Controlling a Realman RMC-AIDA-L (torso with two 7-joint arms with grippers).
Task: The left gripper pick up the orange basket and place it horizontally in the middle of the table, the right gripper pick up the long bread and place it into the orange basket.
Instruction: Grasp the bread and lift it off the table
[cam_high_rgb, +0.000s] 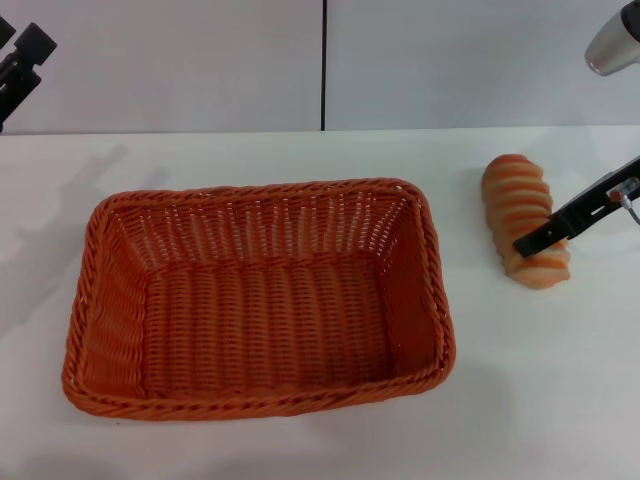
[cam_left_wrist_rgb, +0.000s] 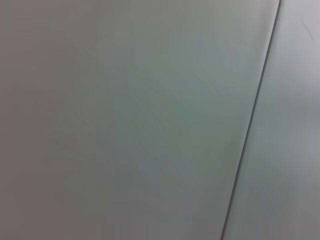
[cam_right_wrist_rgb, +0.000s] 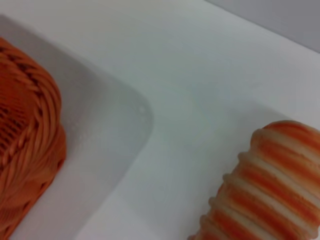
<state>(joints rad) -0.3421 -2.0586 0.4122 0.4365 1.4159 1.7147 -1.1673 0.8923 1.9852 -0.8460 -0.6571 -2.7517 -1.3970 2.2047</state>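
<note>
The orange basket (cam_high_rgb: 258, 300) lies lengthwise across the middle of the white table (cam_high_rgb: 540, 400) and holds nothing. To its right lies the long bread (cam_high_rgb: 524, 218), tan with orange-brown stripes. My right gripper (cam_high_rgb: 530, 240) reaches in from the right edge, its black tip over the loaf's near end; its silver part (cam_high_rgb: 612, 42) shows at the top right. The right wrist view shows the bread (cam_right_wrist_rgb: 270, 185) and a corner of the basket (cam_right_wrist_rgb: 25, 125) with bare table (cam_right_wrist_rgb: 175, 75) between them. My left gripper (cam_high_rgb: 20, 58) hangs high at the far left, away from everything.
A grey wall with a dark vertical seam (cam_high_rgb: 324, 65) stands behind the table. The left wrist view shows only that wall and seam (cam_left_wrist_rgb: 250, 125). Bare tabletop lies in front of the basket and around the bread.
</note>
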